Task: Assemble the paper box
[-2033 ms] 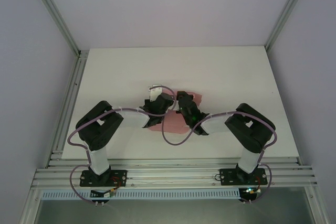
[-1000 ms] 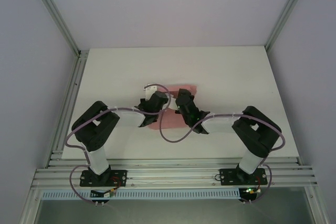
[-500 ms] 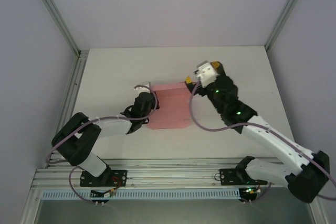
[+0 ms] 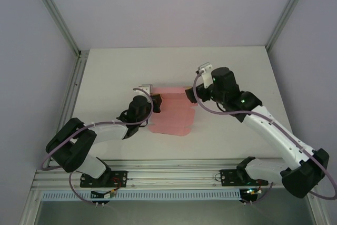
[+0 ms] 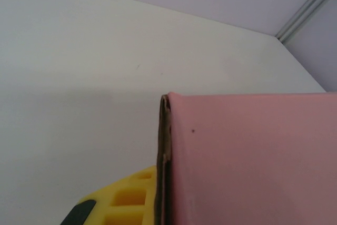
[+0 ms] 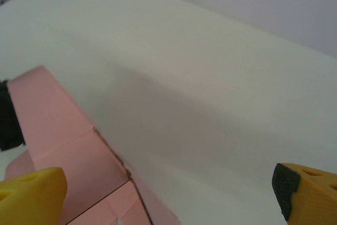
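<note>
The pale pink paper box (image 4: 171, 114) lies in the middle of the white table (image 4: 237, 67), partly folded, with creases showing. My left gripper (image 4: 152, 101) is shut on its left edge. In the left wrist view the card (image 5: 253, 156) stands edge-on beside one yellow finger (image 5: 121, 198); the other finger is hidden behind the card. My right gripper (image 4: 194, 92) hovers at the box's back right corner, wide open. In the right wrist view both yellow fingertips (image 6: 31, 193) stand far apart, and the box's corner (image 6: 63, 135) reaches in by the left one, ungripped.
Aluminium rails run along the table's left side (image 4: 71, 104) and near edge (image 4: 174, 175). White walls close in the back and sides. Bare table surface spreads behind and to the right of the box.
My right gripper opened, let go of the box, swung out to the back right, and rose high above the box's right corner. The left arm rose a little, still gripping; more of the box now shows.
</note>
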Controlling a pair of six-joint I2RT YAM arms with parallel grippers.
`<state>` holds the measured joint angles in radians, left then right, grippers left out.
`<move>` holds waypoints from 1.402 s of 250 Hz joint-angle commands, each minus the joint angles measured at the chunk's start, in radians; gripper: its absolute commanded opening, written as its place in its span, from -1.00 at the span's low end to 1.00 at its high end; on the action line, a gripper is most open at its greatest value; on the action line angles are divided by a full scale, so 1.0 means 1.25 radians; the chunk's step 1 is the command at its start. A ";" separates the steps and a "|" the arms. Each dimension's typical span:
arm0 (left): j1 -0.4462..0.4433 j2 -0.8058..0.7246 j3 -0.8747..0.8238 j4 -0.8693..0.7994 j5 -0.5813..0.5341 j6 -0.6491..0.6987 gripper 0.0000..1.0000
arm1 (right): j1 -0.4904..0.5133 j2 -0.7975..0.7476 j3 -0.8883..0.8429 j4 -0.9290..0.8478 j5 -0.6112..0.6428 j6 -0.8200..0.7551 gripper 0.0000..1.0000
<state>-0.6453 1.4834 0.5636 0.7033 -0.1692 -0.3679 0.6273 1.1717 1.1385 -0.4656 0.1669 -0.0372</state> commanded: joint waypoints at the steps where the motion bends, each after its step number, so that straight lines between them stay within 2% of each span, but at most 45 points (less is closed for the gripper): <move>1: 0.007 -0.025 -0.014 0.050 0.026 0.016 -1.00 | -0.004 0.016 0.036 -0.062 -0.045 0.009 1.00; 35: 0.008 -0.026 -0.019 0.067 0.051 0.026 -1.00 | -0.003 0.045 0.041 -0.073 0.013 -0.001 1.00; 89: 0.008 -0.019 -0.014 0.078 0.074 0.023 -1.00 | -0.003 0.069 0.023 -0.033 -0.019 -0.025 1.00; 163: 0.008 0.021 0.017 0.081 0.138 -0.002 -1.00 | -0.003 0.039 -0.101 0.213 -0.111 -0.061 1.00; 204: 0.009 0.038 0.027 0.109 0.216 -0.025 -1.00 | -0.003 0.016 -0.192 0.361 -0.170 -0.086 1.00; 235: 0.009 0.042 0.037 0.103 0.238 -0.038 -1.00 | -0.004 0.005 -0.219 0.409 -0.189 -0.086 1.00; 264: 0.009 0.036 0.035 0.100 0.227 -0.042 -1.00 | -0.003 0.001 -0.217 0.405 -0.138 -0.082 1.00; 292: 0.009 0.020 0.032 0.064 0.155 -0.048 -1.00 | -0.004 -0.024 -0.214 0.378 -0.067 -0.080 1.00; 320: 0.016 0.008 0.017 0.049 0.079 -0.078 -1.00 | -0.006 -0.080 -0.215 0.328 0.005 -0.055 1.00; 351: 0.057 0.009 0.008 0.056 0.065 -0.145 -1.00 | -0.010 -0.171 -0.232 0.281 0.026 -0.007 1.00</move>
<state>-0.6155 1.5196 0.5747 0.7399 -0.0383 -0.4564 0.6216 1.0714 0.8658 -0.0780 0.1402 -0.1150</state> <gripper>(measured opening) 0.096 0.999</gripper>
